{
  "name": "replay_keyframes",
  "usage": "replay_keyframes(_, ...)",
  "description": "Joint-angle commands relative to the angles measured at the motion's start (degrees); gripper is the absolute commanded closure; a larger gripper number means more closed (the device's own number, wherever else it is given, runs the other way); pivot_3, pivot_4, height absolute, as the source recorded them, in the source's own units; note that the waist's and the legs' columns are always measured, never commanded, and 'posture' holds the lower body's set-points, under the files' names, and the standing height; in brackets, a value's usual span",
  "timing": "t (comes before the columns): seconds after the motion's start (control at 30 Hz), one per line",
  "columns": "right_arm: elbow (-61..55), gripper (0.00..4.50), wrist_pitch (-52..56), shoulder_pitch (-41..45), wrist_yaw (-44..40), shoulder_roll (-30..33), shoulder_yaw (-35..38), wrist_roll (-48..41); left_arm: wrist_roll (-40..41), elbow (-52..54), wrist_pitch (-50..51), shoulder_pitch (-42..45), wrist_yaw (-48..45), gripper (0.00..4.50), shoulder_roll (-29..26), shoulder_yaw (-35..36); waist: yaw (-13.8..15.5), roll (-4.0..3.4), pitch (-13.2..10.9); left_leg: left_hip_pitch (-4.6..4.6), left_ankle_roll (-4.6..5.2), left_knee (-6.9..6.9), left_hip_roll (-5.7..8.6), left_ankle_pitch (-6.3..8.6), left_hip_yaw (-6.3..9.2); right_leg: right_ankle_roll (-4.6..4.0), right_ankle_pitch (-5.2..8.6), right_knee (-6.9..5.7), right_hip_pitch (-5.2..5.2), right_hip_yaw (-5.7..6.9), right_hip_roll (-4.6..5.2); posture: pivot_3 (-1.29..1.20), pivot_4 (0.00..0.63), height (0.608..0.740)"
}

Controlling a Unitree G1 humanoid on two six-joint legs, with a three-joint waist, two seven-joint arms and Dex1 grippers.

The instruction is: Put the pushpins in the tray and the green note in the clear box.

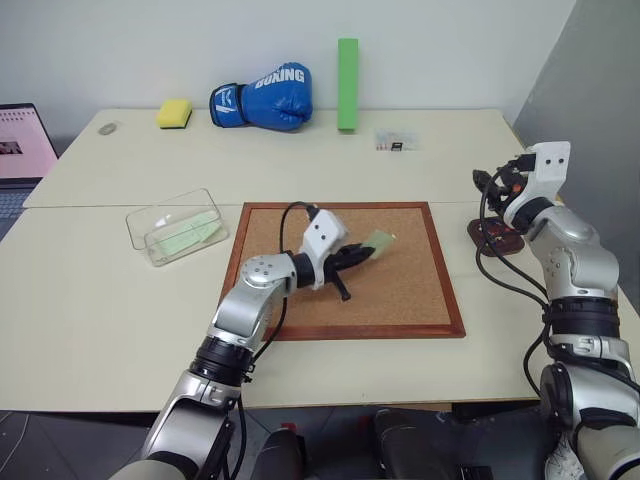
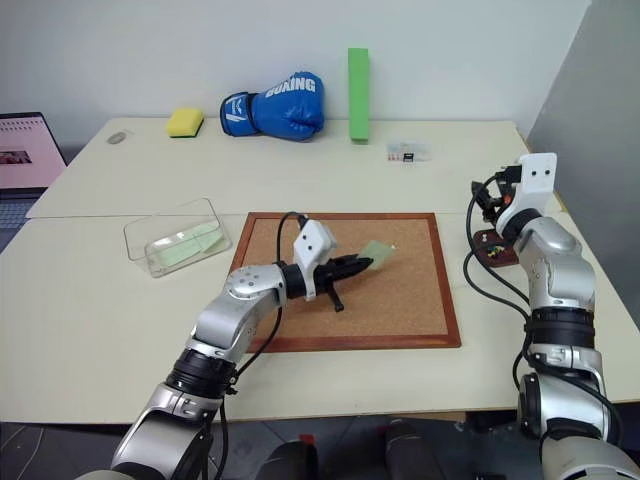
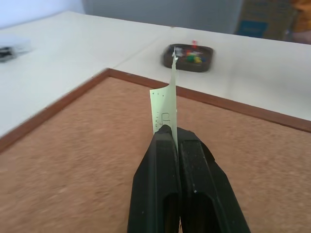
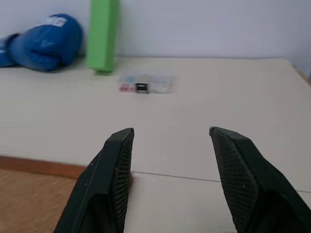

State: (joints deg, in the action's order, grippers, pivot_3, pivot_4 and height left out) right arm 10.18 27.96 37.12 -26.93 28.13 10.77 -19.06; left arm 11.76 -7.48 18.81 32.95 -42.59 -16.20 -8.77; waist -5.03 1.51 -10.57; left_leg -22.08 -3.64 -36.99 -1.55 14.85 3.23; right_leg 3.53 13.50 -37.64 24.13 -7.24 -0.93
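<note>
Left end effector: clamped on the note, over the cork board.
Right end effector: fingers apart, empty, above the tray.
Box: on the counter left of the board; some green paper already inside.
Our job: carry the note left, keep it pinched, and part the fingers only inside the walls.
Risk: thin paper may flutter out.

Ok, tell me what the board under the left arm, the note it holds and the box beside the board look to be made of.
Large rectangular board: likely cork, matt speckled tan, in a glossy reddish-brown, wood-like frame.
Pale green square note: thin paper, curling above the left end effector.
Clear rectangular box: probably rigid plastic; the table shows through its shiny walls.
</note>
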Motion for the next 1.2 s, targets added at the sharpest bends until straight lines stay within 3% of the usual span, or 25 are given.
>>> replay_keyframes(0.03, -17.39, 1.88, 4.65, -5.44, -9.06, 2.23, -5.41, -5.17, 1.50, 1.37, 2.16, 1.62, 7.11, 4.50, -1.81, 8.72, -0.15, -0.01, 0.00, 0.01, 0.00, 0.00, -0.03, 0.00, 0.00, 0.00, 0.00, -0.01, 0.00, 0.00, -0.02, 0.00, 0.150, 0.740)
replay_keyframes(0.2, -30.97, 1.88, 10.83, -9.33, -10.96, 0.68, -9.51, -11.26, 2.66, 1.50, 7.44, 1.92, 17.44, 4.50, -3.57, 18.53, -0.01, 0.00, -0.01, 0.01, -0.01, -0.06, -0.03, 0.00, 0.03, 0.01, 0.00, -0.03, -0.02, 0.04, -0.01, 0.00, 0.150, 0.740)
replay_keyframes(0.37, -36.98, 1.88, 12.48, -7.13, -10.02, -2.64, -13.35, -13.41, 0.24, -2.91, 7.78, 3.68, 30.43, 4.50, -5.81, 26.56, 0.06, 0.01, -0.01, 0.01, -0.01, -0.07, -0.03, 0.00, 0.13, 0.02, -0.01, -0.04, -0.02, 0.13, -0.01, 0.00, 0.150, 0.740)
replay_keyframes(0.53, -37.49, 1.88, 12.45, -5.06, -9.65, -4.75, -15.51, -13.32, 0.03, -7.33, 6.39, 4.96, 36.46, 4.50, -6.33, 29.81, 0.38, 0.02, -0.01, -0.03, -0.02, -0.06, -0.02, -0.01, 0.14, 0.02, -0.01, 0.00, -0.02, 0.16, 0.01, 0.00, 0.150, 0.740)
replay_keyframes(0.8, -37.31, 1.88, 11.88, -5.07, -9.50, -5.25, -16.88, -12.80, 1.35, -11.89, 4.51, 7.08, 38.77, 4.50, -6.03, 30.45, 0.89, 0.04, 0.00, -0.25, -0.03, -0.07, -0.01, -0.01, 0.33, 0.00, -0.01, 0.07, 0.03, 0.34, 0.04, 0.00, 0.150, 0.740)
replay_keyframes(1.2, -37.51, 1.87, 11.82, -5.51, -8.18, -4.66, -15.68, -12.78, 1.55, -13.09, 2.91, 7.19, 39.74, 2.10, -5.30, 29.46, 0.88, 0.04, 0.00, -0.25, -0.03, -0.07, -0.01, -0.01, 0.36, 0.00, -0.01, 0.06, 0.03, 0.37, 0.04, 0.00, 0.150, 0.740)
